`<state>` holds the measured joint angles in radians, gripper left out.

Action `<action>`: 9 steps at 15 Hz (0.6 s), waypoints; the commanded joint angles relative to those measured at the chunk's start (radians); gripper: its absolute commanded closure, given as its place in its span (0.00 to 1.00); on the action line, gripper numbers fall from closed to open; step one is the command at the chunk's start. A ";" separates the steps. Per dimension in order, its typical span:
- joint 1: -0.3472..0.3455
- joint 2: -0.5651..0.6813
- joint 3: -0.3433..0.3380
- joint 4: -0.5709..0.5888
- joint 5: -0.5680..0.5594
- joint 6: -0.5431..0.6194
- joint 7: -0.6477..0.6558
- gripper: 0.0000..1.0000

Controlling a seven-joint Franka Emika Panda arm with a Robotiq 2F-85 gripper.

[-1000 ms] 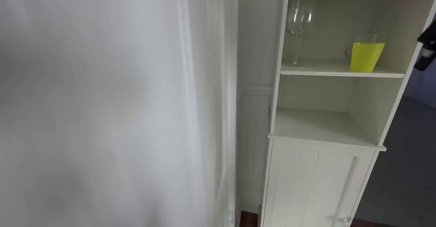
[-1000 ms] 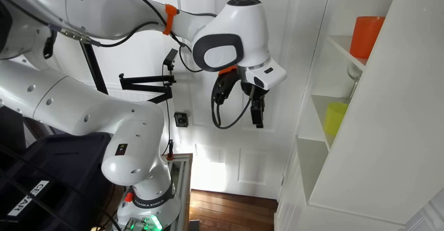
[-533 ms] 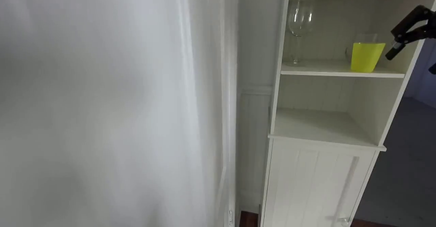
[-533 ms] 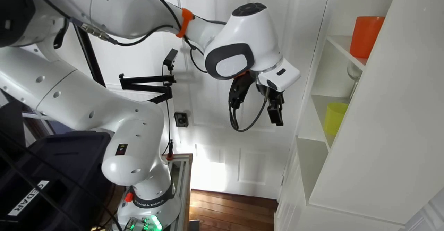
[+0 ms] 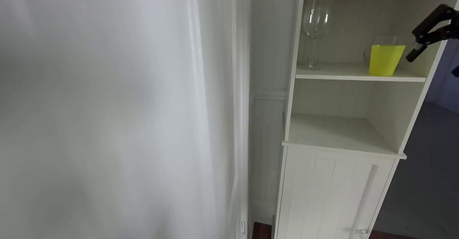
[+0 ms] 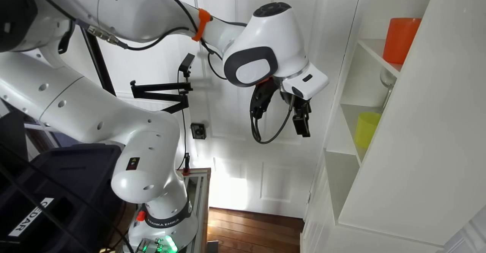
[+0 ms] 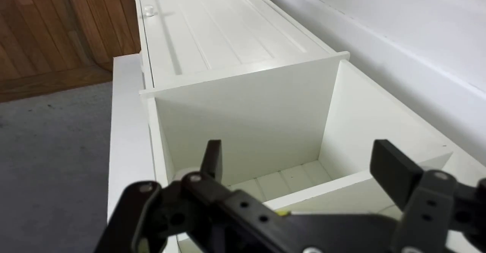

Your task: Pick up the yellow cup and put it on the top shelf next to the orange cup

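Note:
The yellow cup stands upright on the middle shelf, near its front edge; it shows also in an exterior view. In the wrist view only a sliver of the yellow cup shows, the rest hidden behind the gripper. My gripper is open and empty, its fingers wide apart. In an exterior view the gripper is in front of the cabinet, to the right of the cup and apart from it. The orange cup stands on the top shelf, partly hidden by the cabinet side.
A clear wine glass stands on the middle shelf, left of the yellow cup. A clear tumbler shows behind the yellow cup. The white cabinet side panel and shelf board bound the cup's compartment. A white door is behind the arm.
My open gripper has moved toward the cabinet and closer to the yellow cup, mostly in the first half second. Since then it is almost still. The cups have not moved.

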<state>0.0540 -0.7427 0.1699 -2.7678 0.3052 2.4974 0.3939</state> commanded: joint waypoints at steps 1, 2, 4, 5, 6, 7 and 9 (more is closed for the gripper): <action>-0.016 0.002 0.007 0.008 -0.016 -0.016 0.032 0.00; -0.046 0.003 0.021 0.016 -0.018 -0.026 0.085 0.00; -0.084 0.002 0.030 0.023 -0.025 -0.019 0.142 0.00; -0.109 0.002 0.036 0.029 -0.035 -0.022 0.169 0.00; -0.131 0.003 0.033 0.036 -0.040 -0.019 0.183 0.00; -0.150 0.005 0.032 0.040 -0.045 -0.014 0.195 0.00; -0.166 0.010 0.020 0.053 -0.039 -0.010 0.197 0.00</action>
<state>-0.0765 -0.7393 0.1878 -2.7425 0.2888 2.4946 0.5405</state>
